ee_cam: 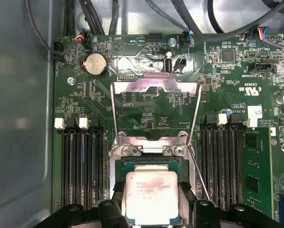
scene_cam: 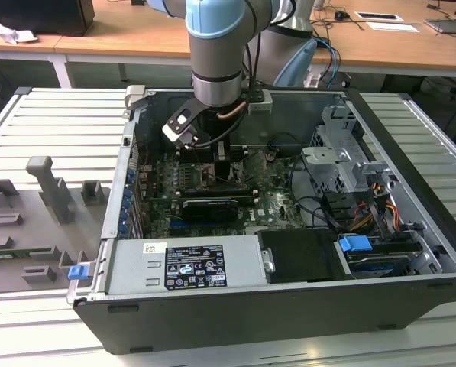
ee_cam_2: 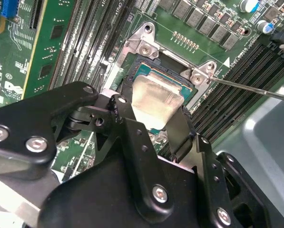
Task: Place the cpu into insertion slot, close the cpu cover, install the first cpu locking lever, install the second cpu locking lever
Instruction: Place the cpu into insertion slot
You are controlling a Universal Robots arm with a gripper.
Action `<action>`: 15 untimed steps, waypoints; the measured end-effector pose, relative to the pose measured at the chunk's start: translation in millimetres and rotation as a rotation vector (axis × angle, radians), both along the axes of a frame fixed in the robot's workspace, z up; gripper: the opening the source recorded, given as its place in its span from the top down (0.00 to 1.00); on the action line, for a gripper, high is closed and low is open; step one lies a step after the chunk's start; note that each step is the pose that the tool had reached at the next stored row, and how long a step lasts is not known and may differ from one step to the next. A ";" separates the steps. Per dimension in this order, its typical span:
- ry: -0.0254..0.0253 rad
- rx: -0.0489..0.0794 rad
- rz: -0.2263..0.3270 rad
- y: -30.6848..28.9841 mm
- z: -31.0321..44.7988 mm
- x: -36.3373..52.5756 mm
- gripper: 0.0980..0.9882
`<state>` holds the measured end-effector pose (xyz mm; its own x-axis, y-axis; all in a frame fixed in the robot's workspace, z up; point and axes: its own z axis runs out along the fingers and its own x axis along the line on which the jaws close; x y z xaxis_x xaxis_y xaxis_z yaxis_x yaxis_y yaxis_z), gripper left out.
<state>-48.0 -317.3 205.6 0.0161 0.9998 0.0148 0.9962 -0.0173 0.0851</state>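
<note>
The cpu is a pale silver square chip, and my gripper is shut on it, one black finger on each side. It hangs low over the insertion slot, the dark socket with a silver rim on the green board; whether it is seated I cannot tell. In the second wrist view the cpu covers part of the insertion slot. The cpu cover lies swung open, away from the socket. A thin locking lever stands loose beside the socket, also the lever. In the exterior view my gripper reaches down into the computer case.
Black memory slots flank the socket on both sides, with a green card beyond one bank. A coin battery and cables lie past the cover. The case holds a power supply and drive cage. A grey fixture sits outside.
</note>
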 end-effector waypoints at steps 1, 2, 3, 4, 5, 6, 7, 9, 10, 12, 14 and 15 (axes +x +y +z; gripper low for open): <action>0.0000 0.000 0.000 0.0 -0.4 0.0 0.52; 0.0002 0.000 0.000 -0.1 -0.6 -0.1 0.52; 0.0003 0.000 -0.001 -0.1 -0.9 -0.1 0.52; 0.0002 0.000 -0.001 -0.1 -1.3 0.0 0.52; 0.0001 0.000 -0.001 0.0 -1.6 0.0 0.52; 0.0002 0.000 -0.001 0.0 -2.2 0.0 0.52; 0.0002 0.000 -0.002 -0.1 -2.7 0.0 0.52; 0.0002 0.000 -0.004 -0.1 -4.1 -0.1 0.52; 0.0004 -0.001 -0.006 -0.2 -4.4 -0.1 0.52; 0.0005 -0.001 -0.008 -0.1 -5.5 -0.1 0.52; 0.0003 0.000 -0.008 -0.1 -5.7 -0.1 0.52; -0.0003 0.002 -0.008 0.2 -6.1 0.0 0.52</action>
